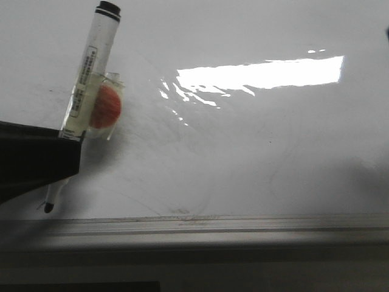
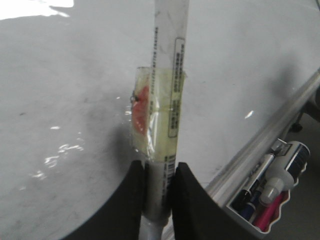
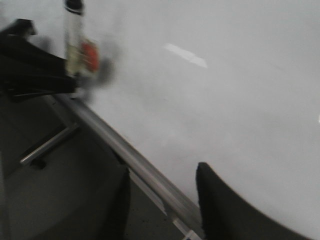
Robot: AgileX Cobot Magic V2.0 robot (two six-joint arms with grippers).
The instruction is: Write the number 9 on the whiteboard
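Whiteboard (image 1: 255, 152) fills most of the front view, glossy white with faint grey smudges and a bright glare patch (image 1: 261, 74) in its upper middle. No drawn number 9 can be made out on it; only pale erased traces show near the rail (image 1: 200, 226), the grey metal strip along the board's near edge.

A marker (image 1: 91, 67) stands tilted over the board's left part, its black end up and its dark tip (image 1: 48, 207) down close to the rail. Whether the tip touches the board is hard to tell. An orange disc (image 1: 106, 106) is taped to the barrel just above the left gripper (image 2: 160, 197). Most of that gripper is cut off at the front view's left edge, showing only as a dark block.

In the left wrist view the jaws are clamped on the marker barrel, one dark finger on each side. Beyond the rail sits a tray (image 2: 267, 200) with several markers, partly cut off.

The right gripper (image 3: 162, 200) hangs over the rail, well apart from the marker. Its jaws stand wide apart and hold nothing; the view is blurred.
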